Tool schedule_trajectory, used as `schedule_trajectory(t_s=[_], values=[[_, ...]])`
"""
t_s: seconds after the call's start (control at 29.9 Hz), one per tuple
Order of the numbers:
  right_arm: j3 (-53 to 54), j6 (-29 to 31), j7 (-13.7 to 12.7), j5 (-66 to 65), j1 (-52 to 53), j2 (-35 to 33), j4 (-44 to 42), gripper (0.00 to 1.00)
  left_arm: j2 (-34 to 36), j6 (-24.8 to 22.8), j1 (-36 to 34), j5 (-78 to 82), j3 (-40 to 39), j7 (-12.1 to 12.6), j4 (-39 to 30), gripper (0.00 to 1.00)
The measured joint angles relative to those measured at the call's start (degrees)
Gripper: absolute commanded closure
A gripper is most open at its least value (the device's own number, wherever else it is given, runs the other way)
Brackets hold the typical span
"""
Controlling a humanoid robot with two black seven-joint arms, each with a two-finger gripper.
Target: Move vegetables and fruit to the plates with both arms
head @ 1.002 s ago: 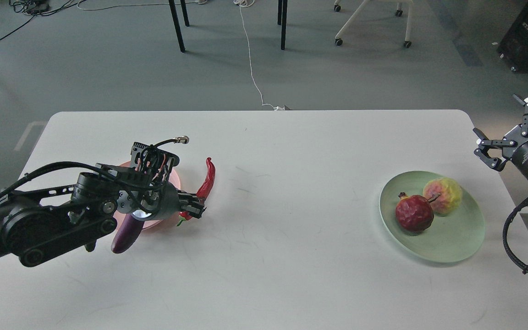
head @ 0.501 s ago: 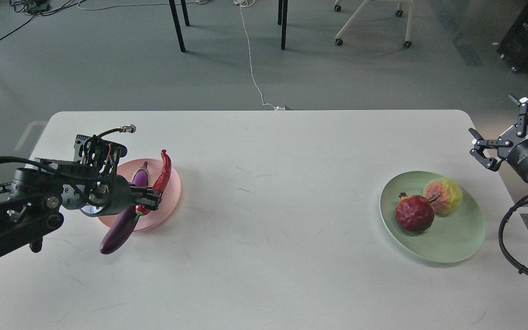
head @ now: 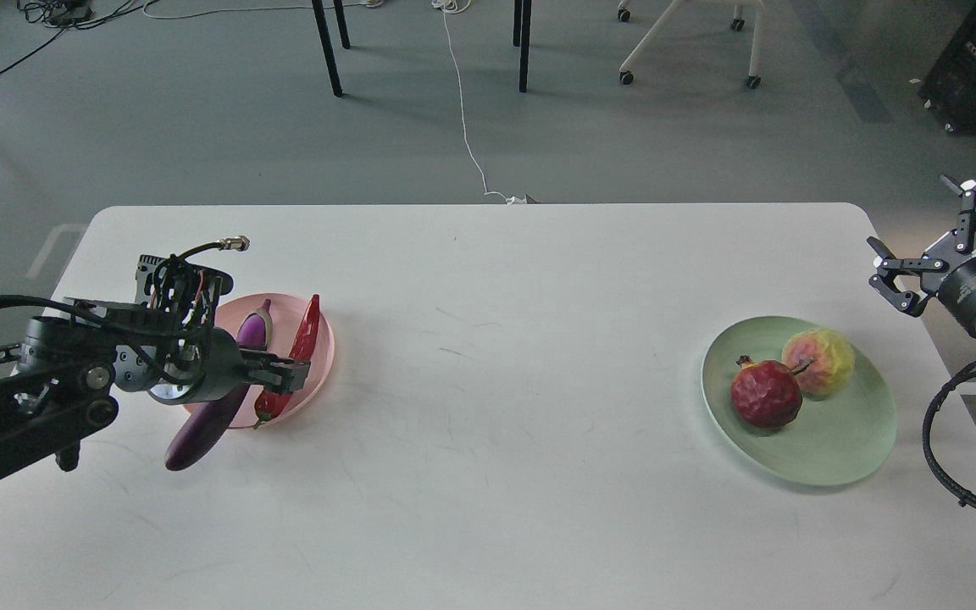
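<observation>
My left gripper (head: 291, 376) is letting go of the red chili pepper (head: 305, 326), which slants over the right side of the pale pink plate (head: 324, 346). The purple eggplant (head: 252, 327) lies across the same plate, partly hidden by my wrist, with its lower end (head: 185, 445) hanging onto the table. The dark red pomegranate (head: 764, 394) and the yellow-green and pink fruit (head: 820, 361) sit together on the pale green plate (head: 844, 449) at the right. My right gripper (head: 920, 222) is open and empty, raised beyond the table's right edge, above and right of the green plate.
The white table (head: 496, 339) carries only the two plates. Behind it on the grey floor are a white cable (head: 464, 127), dark table legs (head: 327, 51) and a chair base (head: 683, 42). A black cable loop (head: 945, 457) hangs from my right arm.
My left gripper carried the chili pepper left from the table to over the pink plate, then began to let it go. The eggplant's lower end swung a little left. The right gripper barely moved.
</observation>
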Motion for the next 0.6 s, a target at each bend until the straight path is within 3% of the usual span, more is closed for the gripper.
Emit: schedule_trajectory(t_s=[0.2, 0.4, 0.5, 0.6], values=[[0.69, 0.00, 0.00, 0.00, 0.25, 0.05, -0.20, 0.00, -1.51, 0.00, -0.64, -5.32, -10.18, -0.19, 0.07, 0.03], [5.08, 0.00, 0.05, 0.01, 0.43, 0.35, -0.35, 0.00, -4.62, 0.13, -0.55, -24.33, -18.95, -0.19, 3.31, 0.03], [7.50, 0.00, 0.08, 0.08, 0.43, 1.26, -0.40, 0.00, -8.46, 3.63, -0.53, -35.61, -23.00, -0.24, 7.62, 0.02], [8.86, 0.00, 0.09, 0.13, 0.52, 2.25, -1.04, 0.00, -12.92, 10.62, -0.32, -45.62, -26.51, -0.38, 14.10, 0.02]])
